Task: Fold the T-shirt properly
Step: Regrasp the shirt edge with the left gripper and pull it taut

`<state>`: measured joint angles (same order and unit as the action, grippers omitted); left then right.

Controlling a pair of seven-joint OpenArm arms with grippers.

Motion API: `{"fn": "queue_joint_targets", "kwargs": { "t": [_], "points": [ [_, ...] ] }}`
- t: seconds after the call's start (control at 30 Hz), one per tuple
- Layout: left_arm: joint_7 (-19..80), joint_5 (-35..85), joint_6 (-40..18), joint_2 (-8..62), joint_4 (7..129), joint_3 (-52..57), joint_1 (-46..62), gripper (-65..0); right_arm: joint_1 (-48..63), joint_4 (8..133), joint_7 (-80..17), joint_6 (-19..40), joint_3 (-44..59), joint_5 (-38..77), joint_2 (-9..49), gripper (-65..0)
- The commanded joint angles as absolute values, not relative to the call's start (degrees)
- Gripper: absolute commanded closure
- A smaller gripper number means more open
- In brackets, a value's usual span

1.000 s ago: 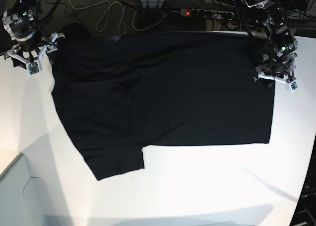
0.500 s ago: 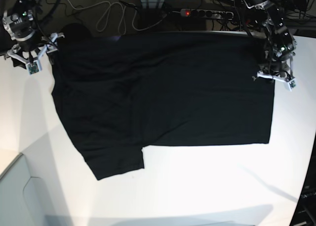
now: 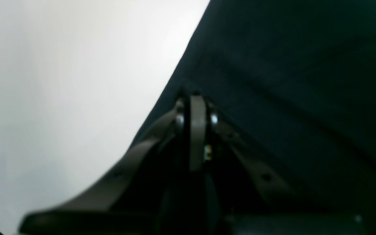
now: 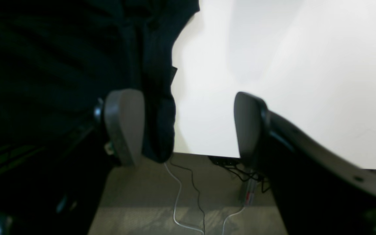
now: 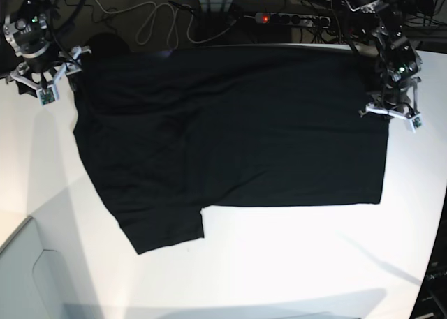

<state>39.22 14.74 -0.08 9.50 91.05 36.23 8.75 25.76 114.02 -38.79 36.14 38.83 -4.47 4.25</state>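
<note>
We are looking down on the T-shirt [image 5: 230,130], which is lying spread flat and plain black side up across the white table [image 5: 293,263]. Its body is filling the middle of the base view, its hem edge is running down the 3 o'clock side, and one short sleeve is pointing toward 7 o'clock.

We are seeing the left gripper [image 5: 392,114] sitting at 3 o'clock in the base view, right on the hem edge of the shirt near its far corner. In the left wrist view the left gripper [image 3: 196,107] is showing its fingers [image 3: 197,130] pressed tight together, clenched on the edge of the T-shirt [image 3: 289,81] where the black cloth is meeting the white table [image 3: 60,81]. The cloth is puckering slightly at the fingertips.

We are finding the right gripper [image 5: 43,78] at 10 o'clock in the base view, just beside the shoulder end of the shirt. In the right wrist view the right gripper [image 4: 188,127] is standing with its jaws spread wide and holding nothing. One of its fingers [image 4: 124,125] is hanging right by a dark fold of the T-shirt [image 4: 60,65] that is drooping over the table [image 4: 289,65] edge; we cannot tell whether they are touching. Beyond the edge, white and black cables [image 4: 188,202] are lying on the floor.
</note>
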Motion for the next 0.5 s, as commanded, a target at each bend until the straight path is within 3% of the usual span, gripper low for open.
{"fn": "queue_joint_targets", "kwargs": {
  "t": [0.0,0.47],
  "points": [
    [38.0,15.0,0.0,10.2,93.1,36.6,8.5,0.0,25.8,114.8,-37.8,36.6,39.0,-4.1,4.9,-42.2],
    [38.6,15.1,0.0,8.4,100.2,44.4,8.6,0.0,25.5,114.8,-37.8,36.6,39.0,-4.1,4.7,-42.2]
  ]
}}
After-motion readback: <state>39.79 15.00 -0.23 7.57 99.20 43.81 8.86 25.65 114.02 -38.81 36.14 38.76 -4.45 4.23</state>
